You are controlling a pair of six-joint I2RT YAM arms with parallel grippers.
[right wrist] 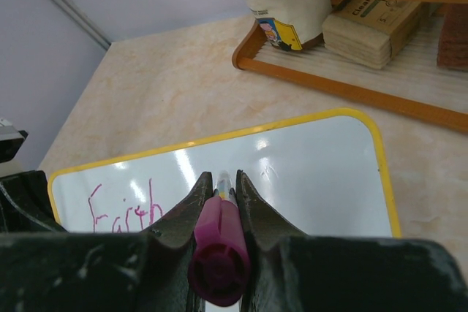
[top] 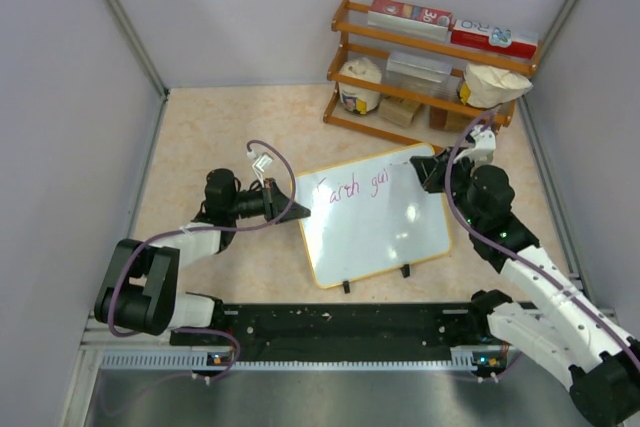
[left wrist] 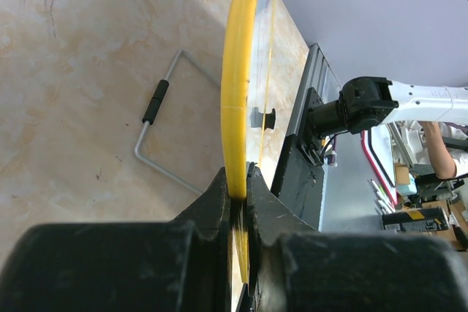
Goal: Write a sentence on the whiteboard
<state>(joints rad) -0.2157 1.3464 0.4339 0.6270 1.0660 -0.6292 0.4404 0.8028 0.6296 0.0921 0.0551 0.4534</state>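
Glossy white whiteboard (top: 380, 237), rounded corners, thin yellow frame, table centre, pink cursive sentence (top: 348, 190) unfinished, left gripper (left wrist: 240, 186) pinching its 9 o'clock edge, right gripper (right wrist: 223, 184) clamping magenta marker (right wrist: 218, 253), wooden rack (top: 343, 22) at 1 o'clock holding printed boxes (top: 410, 15).

Wooden shelf (top: 352, 25): upper right of the top view, standing on the beige marbled table (top: 210, 127) near the grey wall (top: 250, 7).

Top board: a left box (top: 410, 15) and a right box (top: 493, 37), both red and white, lying flat end to end.

Below them: a clear container (top: 418, 65) at the centre and a white bundle (top: 495, 85) at the right end.

Bottom board: a white jar (top: 360, 85) at the left end, with a stack of tan blocks (top: 403, 112) just beside it.

Left wrist view, centre left: a bent wire stand (left wrist: 155, 101) with a black sleeve props up the whiteboard from behind.
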